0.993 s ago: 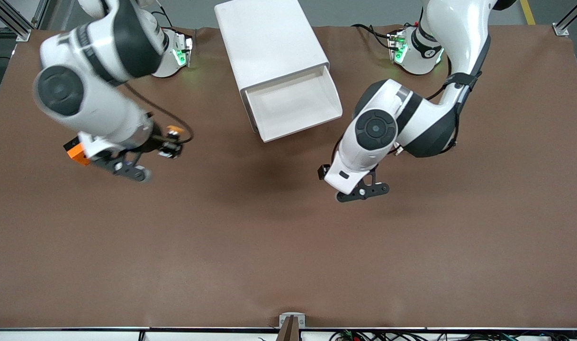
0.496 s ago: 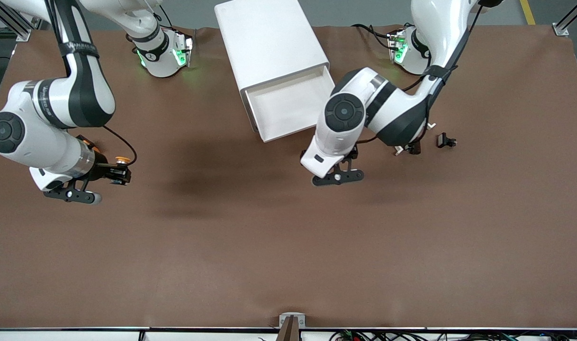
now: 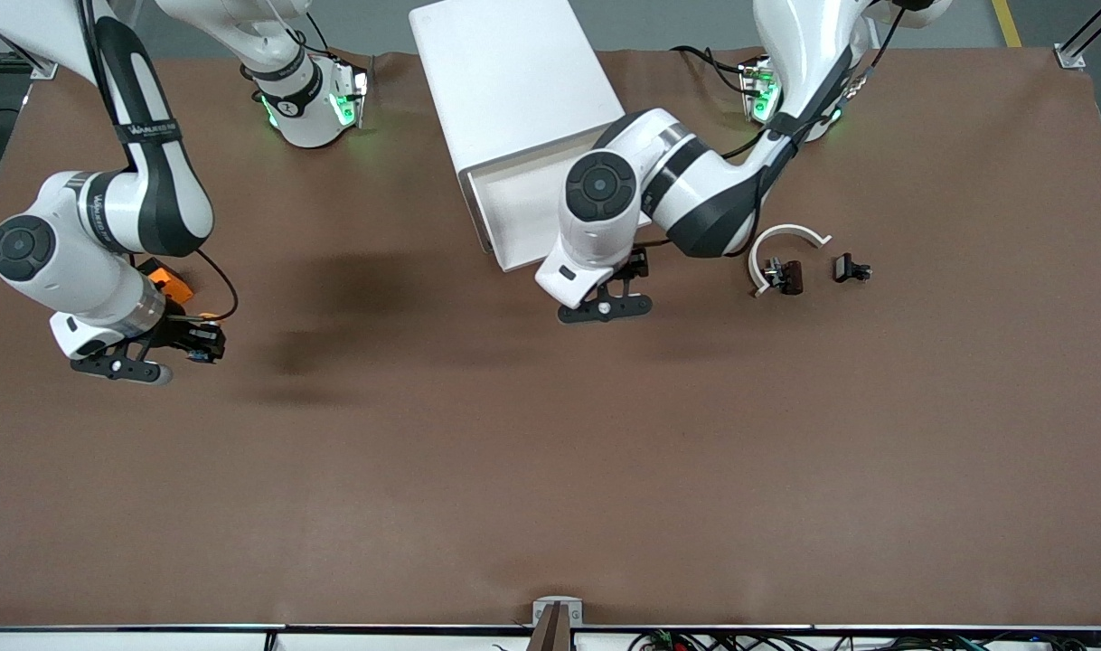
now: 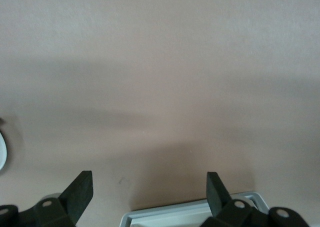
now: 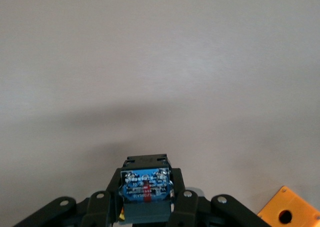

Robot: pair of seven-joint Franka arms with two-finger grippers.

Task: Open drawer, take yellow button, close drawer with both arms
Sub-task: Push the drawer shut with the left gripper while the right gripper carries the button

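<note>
The top drawer [image 3: 507, 201] stands pulled out of the white cabinet [image 3: 505, 72], and its tray looks bare. My left gripper [image 3: 609, 298] hangs open and holds nothing just over the drawer's front lip [image 4: 190, 214]; in the left wrist view my left gripper [image 4: 148, 192] shows wide-apart fingers [image 4: 80, 191] above brown table. My right gripper [image 3: 195, 344] is shut on the button [image 3: 204, 342] well above the table at the right arm's end. In the right wrist view my right gripper [image 5: 145, 194] clamps the button's [image 5: 145, 183] blue-and-black body.
An orange block with a hole [image 3: 173, 282] [image 5: 290, 213] is mounted on the right arm beside the gripper. A white curved piece [image 3: 785, 237] and two small black clips [image 3: 787, 274] [image 3: 851, 268] lie toward the left arm's end, beside the drawer.
The right arm carried the button away from the drawer toward its end of the table and lower. The left arm swung in toward the drawer's front, uncovering the white curved piece.
</note>
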